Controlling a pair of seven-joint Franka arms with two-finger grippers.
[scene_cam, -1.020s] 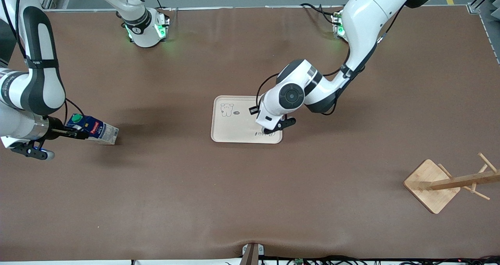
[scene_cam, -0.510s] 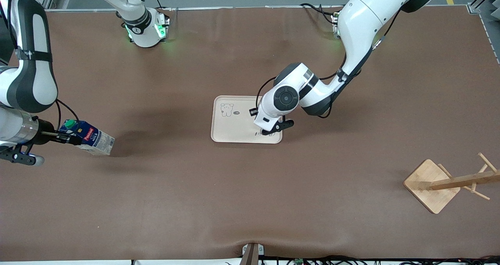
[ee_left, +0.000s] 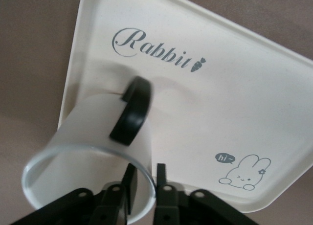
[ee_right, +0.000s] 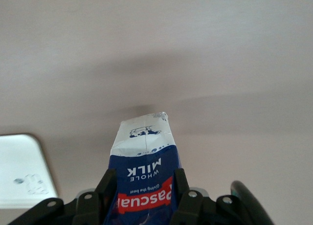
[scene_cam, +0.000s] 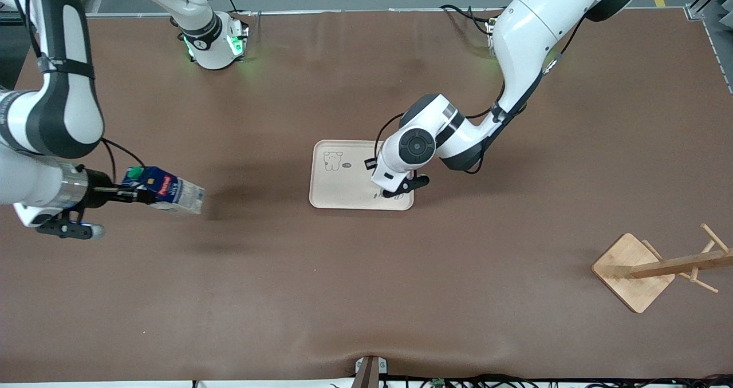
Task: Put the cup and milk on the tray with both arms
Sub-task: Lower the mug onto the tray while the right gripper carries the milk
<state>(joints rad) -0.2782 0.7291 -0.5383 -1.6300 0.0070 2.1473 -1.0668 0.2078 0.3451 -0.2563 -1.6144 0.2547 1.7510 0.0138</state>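
In the front view the white ceramic mug with the black handle is hidden under the left arm's wrist, as is the left gripper (ee_left: 143, 186) itself. That wrist also covers part of the flat cream rectangular tray (scene_cam: 343, 196). The wooden peg rack (scene_cam: 681, 264) runs off the picture's edge. In the right wrist view the dark blue milk carton (ee_right: 144, 171) is cut off at the picture's edge, its green cap out of frame.

"Rabbit" on tray (ee_left: 274, 117); "WHOLE MILK" on carton (ee_right: 144, 178)
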